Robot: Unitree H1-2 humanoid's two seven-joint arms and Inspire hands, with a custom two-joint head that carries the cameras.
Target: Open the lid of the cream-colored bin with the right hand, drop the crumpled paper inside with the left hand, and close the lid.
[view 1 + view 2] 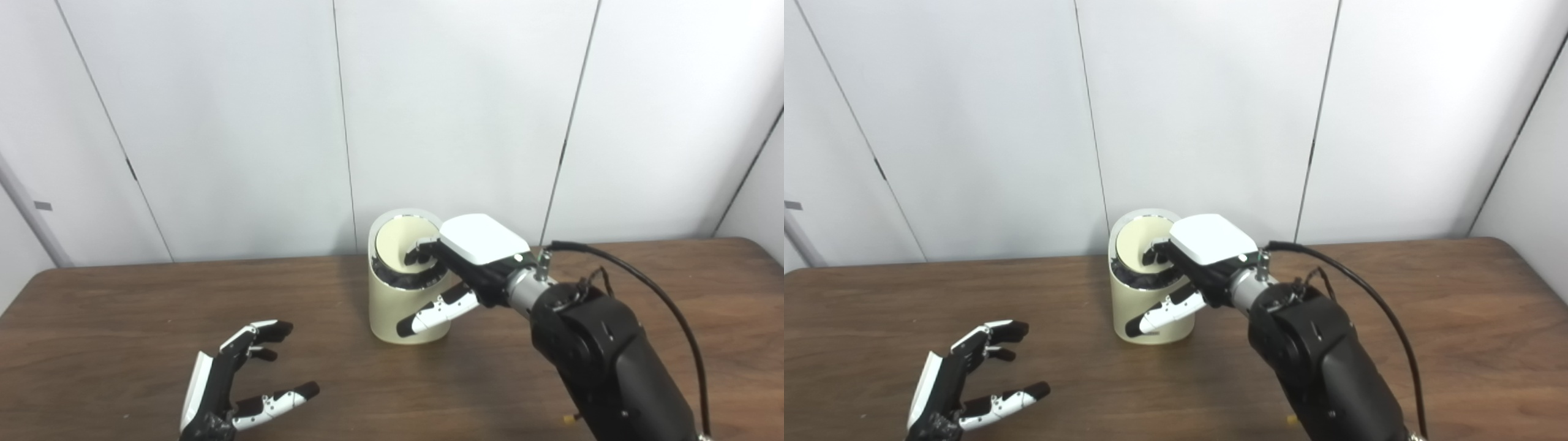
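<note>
**Right hand at the shut lid of the cream bin; left hand empty on the near side**

Nearest the camera, the left hand (pixel 236 383) is held low over the brown table (pixel 122 318), palm turned inward, its fingers and thumb spread apart with nothing between them. Well apart from it, across the table, the right hand (pixel 465 269) is reached in from the lower right on a black forearm with a cable looped above it. Its dark fingers (pixel 422 252) are bent over the top of the cream-colored bin (pixel 392 312) and pressed against the lid (pixel 401 242), while the thumb (pixel 432 315) is laid against the outside of the bin's front wall. The lid is seen shut, flush in the bin's slanted top, its pale face turned toward the camera inside a chrome ring. The bin is stood upright near the table's far edge, before white wall panels (pixel 245 122). Crumpled paper cannot be made out in either view.
</note>
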